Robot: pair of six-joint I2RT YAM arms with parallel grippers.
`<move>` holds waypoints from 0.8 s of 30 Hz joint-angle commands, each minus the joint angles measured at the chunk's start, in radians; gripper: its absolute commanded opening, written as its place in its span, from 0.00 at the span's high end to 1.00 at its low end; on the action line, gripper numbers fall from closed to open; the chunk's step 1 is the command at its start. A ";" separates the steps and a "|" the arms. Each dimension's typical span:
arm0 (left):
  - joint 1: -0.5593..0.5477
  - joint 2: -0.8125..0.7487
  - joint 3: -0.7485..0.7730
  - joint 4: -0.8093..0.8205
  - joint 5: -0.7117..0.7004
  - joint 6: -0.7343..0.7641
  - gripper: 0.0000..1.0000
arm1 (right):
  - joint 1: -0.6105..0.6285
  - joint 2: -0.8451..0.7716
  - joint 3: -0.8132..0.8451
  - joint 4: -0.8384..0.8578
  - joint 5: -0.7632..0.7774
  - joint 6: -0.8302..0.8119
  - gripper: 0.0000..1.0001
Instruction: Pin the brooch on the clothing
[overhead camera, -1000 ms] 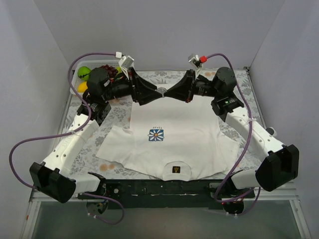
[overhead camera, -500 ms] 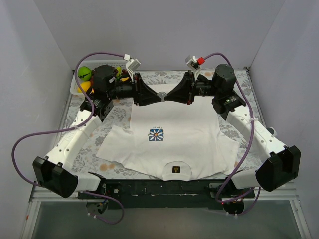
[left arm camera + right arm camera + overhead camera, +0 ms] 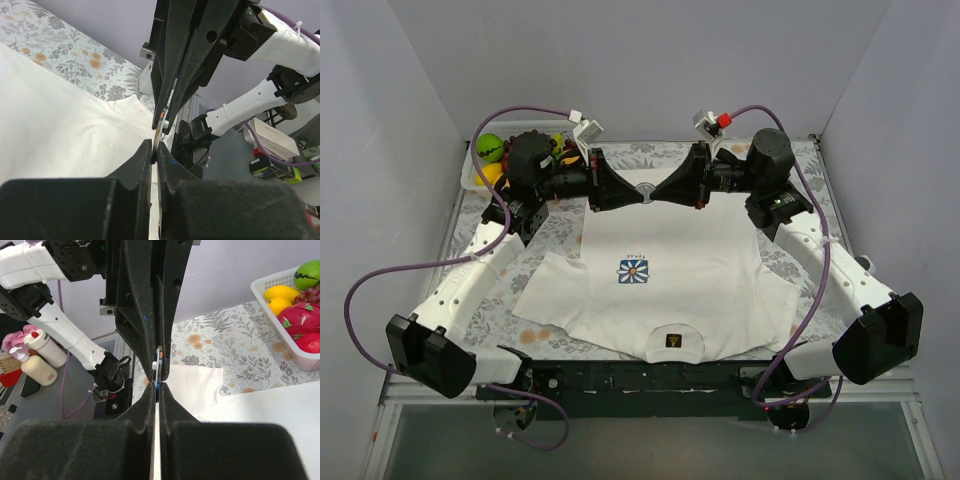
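Observation:
The clothing, a white T-shirt (image 3: 690, 285) with a blue-and-white daisy print (image 3: 633, 270) and a dark neck label (image 3: 672, 342), lies flat, collar toward the arm bases. Above its far hem both grippers meet tip to tip. The brooch (image 3: 646, 190) is a small disc, seen edge-on in the left wrist view (image 3: 160, 129) and the right wrist view (image 3: 159, 365). My left gripper (image 3: 155, 150) is shut on one edge of it, coming from the left (image 3: 637, 192). My right gripper (image 3: 157, 387) is shut on the opposite edge, coming from the right (image 3: 657, 190).
A white basket of fruit (image 3: 480, 172) stands at the far left corner, also in the right wrist view (image 3: 287, 347). A floral tablecloth (image 3: 790, 265) covers the table around the shirt. Plain walls close in the sides and back. Bottles (image 3: 37, 362) stand beyond the near edge.
My left gripper's jaws have closed onto the brooch that the right gripper holds. The left arm shifted slightly down.

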 commanded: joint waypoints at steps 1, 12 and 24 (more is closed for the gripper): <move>0.001 -0.058 -0.004 0.001 -0.058 -0.008 1.00 | 0.002 -0.032 0.008 0.074 -0.003 0.006 0.99; 0.001 -0.061 -0.014 0.047 -0.048 -0.042 1.00 | 0.011 -0.023 -0.043 0.252 -0.047 0.158 0.53; 0.001 -0.057 -0.019 0.063 -0.002 -0.040 1.00 | 0.014 -0.004 -0.032 0.297 -0.029 0.192 0.62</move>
